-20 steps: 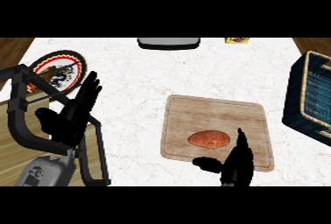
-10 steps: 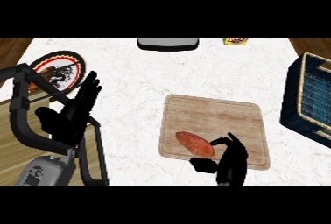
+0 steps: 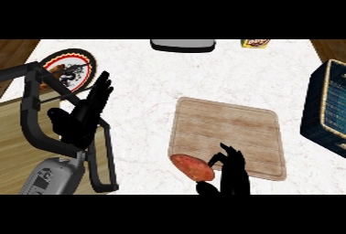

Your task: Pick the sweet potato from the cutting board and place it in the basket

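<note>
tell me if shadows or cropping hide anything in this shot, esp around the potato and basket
Head view: lighting is flat, with no strong shadows or glare. The black right hand covers part of the sweet potato at the cutting board's near-left corner. The basket is cut by the right edge. The left hand shows fully.

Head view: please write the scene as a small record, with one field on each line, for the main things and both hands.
counter: white marble top
board: light wooden cutting board, right of centre
vegetable: orange-red sweet potato, at the board's lower left corner, partly over its edge
basket: dark woven basket, at the right edge, apart from the board
right hand: black, fingers curled at the sweet potato's right side
left hand: black, open, fingers up, resting at the left
plate: round patterned plate, upper left
</note>
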You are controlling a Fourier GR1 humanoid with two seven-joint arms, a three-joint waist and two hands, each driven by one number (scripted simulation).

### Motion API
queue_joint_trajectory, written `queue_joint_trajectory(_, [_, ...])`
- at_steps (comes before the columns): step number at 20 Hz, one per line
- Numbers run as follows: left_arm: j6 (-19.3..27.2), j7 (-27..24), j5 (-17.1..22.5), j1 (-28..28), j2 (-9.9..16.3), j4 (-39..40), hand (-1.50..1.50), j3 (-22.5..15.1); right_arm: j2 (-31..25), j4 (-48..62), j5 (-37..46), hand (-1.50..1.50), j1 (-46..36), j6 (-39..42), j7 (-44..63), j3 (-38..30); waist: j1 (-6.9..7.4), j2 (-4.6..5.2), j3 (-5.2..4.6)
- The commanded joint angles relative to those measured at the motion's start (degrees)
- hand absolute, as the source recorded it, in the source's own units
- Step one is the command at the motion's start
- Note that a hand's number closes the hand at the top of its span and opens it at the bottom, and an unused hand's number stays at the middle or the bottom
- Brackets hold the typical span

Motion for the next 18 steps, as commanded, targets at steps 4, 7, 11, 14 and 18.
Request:
queue_joint_trajectory(4, [1.92,0.87,0.01,0.77,5.44,2.44,0.0,7.07,-8.8,-8.81,-13.59,1.5,2.69,5.73,-21.76,8.16,0.03,0.73,0.98])
queue_joint_trajectory(7, [2.64,0.05,-0.1,2.03,5.32,2.4,0.0,7.31,-9.93,-9.55,-17.64,1.5,5.65,-0.13,-33.0,7.51,-1.16,0.66,1.02])
queue_joint_trajectory(11, [3.2,1.01,-0.41,3.14,6.01,1.63,0.0,6.99,-13.08,-23.99,-23.8,1.5,8.37,-1.14,-38.2,4.92,-2.7,0.23,0.91])
queue_joint_trajectory(14, [3.12,-0.55,-0.49,2.59,6.12,3.46,0.0,7.84,-16.03,-31.25,-27.42,1.5,9.05,-0.8,-39.54,0.98,-3.4,0.43,0.79])
queue_joint_trajectory(18, [2.04,-0.11,1.14,5.42,7.92,0.32,0.0,9.03,-22.51,-38.71,-27.59,1.5,9.16,1.17,-35.28,-5.94,-2.69,0.28,0.66])
